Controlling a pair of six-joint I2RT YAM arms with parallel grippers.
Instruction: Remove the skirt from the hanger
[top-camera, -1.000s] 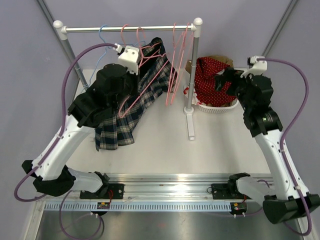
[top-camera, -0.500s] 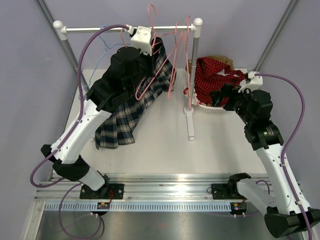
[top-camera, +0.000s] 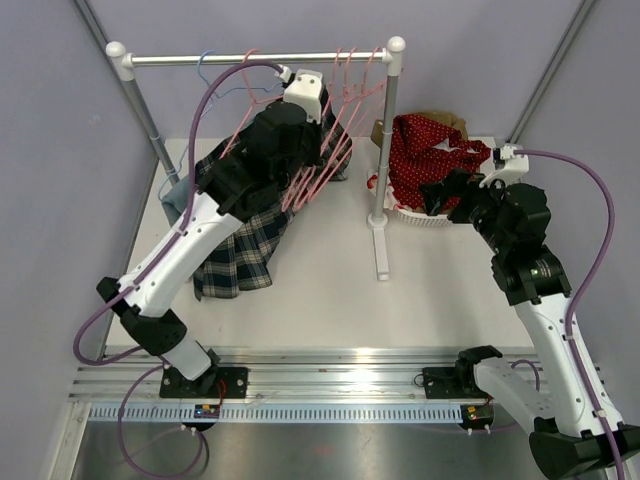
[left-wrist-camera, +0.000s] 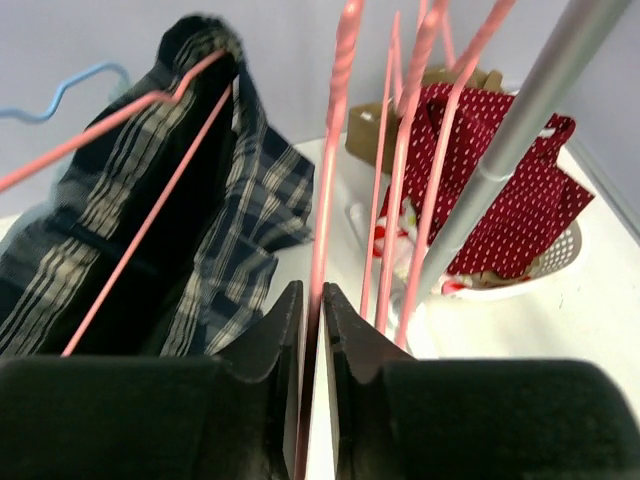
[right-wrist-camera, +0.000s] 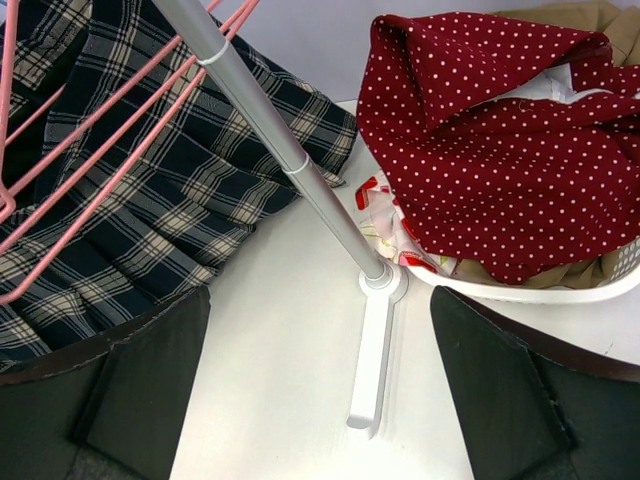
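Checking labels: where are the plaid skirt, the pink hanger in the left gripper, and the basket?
plaid skirt (top-camera: 235, 260): top view, lower hem area.
pink hanger (left-wrist-camera: 336, 150): left wrist view, thick upright wire.
basket (right-wrist-camera: 530, 292): right wrist view, white rim.

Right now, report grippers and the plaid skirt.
Left gripper shut on pink wire hanger. Right gripper open, empty. Dark plaid skirt not yet off. Other pink hangers crowding.
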